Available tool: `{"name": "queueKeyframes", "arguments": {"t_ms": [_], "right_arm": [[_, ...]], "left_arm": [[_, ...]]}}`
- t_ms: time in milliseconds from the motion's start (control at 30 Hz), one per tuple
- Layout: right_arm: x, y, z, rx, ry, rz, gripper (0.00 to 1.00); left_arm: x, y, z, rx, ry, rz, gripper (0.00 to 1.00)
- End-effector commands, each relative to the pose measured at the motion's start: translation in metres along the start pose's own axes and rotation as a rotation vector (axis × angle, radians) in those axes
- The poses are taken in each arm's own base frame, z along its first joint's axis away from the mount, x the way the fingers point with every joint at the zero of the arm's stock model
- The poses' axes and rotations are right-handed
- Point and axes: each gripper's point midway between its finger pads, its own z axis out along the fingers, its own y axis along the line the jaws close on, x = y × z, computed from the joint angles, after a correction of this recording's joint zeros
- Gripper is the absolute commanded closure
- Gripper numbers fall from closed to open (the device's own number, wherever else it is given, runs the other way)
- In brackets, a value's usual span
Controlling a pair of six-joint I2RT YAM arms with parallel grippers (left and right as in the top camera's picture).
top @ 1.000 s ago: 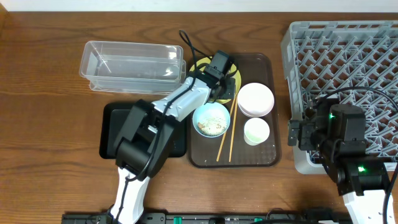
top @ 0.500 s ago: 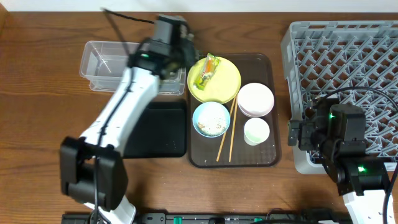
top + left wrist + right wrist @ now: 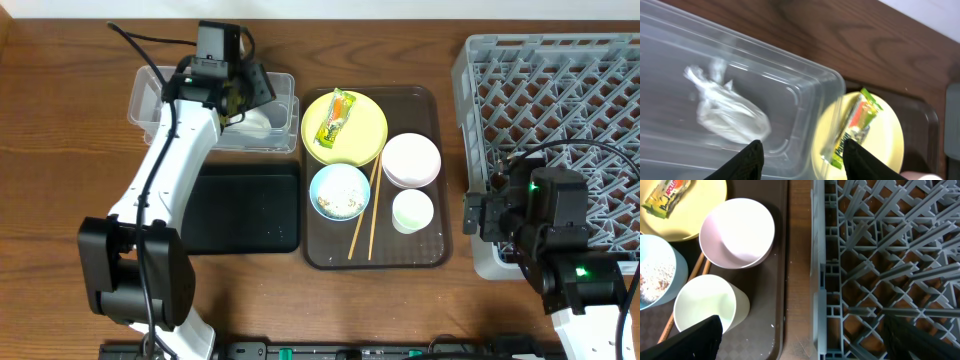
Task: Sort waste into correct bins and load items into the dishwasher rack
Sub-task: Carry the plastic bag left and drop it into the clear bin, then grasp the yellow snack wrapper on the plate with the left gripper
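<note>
My left gripper [image 3: 243,93] hangs open over the right end of the clear tub [image 3: 160,100], nothing between its fingers [image 3: 752,160]. A crumpled white paper wad [image 3: 725,111] lies loose on the tub floor [image 3: 790,95]. The green-and-orange wrapper [image 3: 336,118] rests on the yellow plate [image 3: 365,135]. Rice-like crumbs [image 3: 340,200] sit in the light blue bowl [image 3: 322,180]. The pink bowl [image 3: 737,232], white cup [image 3: 707,310] and two chopsticks [image 3: 366,210] share the brown tray. My right gripper [image 3: 805,342] is open between that tray and the grey rack [image 3: 890,255].
The black tray [image 3: 245,205] lies in front of the clear tub, left of the brown serving tray [image 3: 430,255]. The rack [image 3: 555,80] fills the right side of the table. My left arm stretches over the black tray's left part.
My left arm swung from the yellow plate to the clear tub and its jaws opened. The white paper wad now lies in the tub. The right arm stayed put.
</note>
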Motion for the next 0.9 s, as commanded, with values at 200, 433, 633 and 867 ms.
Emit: {"name": "queueKeyframes", "arguments": {"t_ms": [200,433,633,867], "right_arm": [[-0.008,0.003,-0.005,-0.01,-0.021,0.008,0.01],[-0.008,0.003,-0.005,-0.01,-0.021,0.008,0.01],[-0.007,0.003,-0.005,-0.009,-0.018,0.008,0.01],[-0.007,0.003,-0.005,-0.009,-0.015,0.008,0.01]], "left_arm": [[0.069,-0.084,0.012,0.124,0.08,0.71,0.41],[0.095,-0.087,0.055,0.036,0.106,0.844,0.4],[0.112,-0.075,0.097,0.014,0.156,0.845,0.39],[0.134,-0.056,0.129,-0.015,0.229,0.845,0.39]]}}
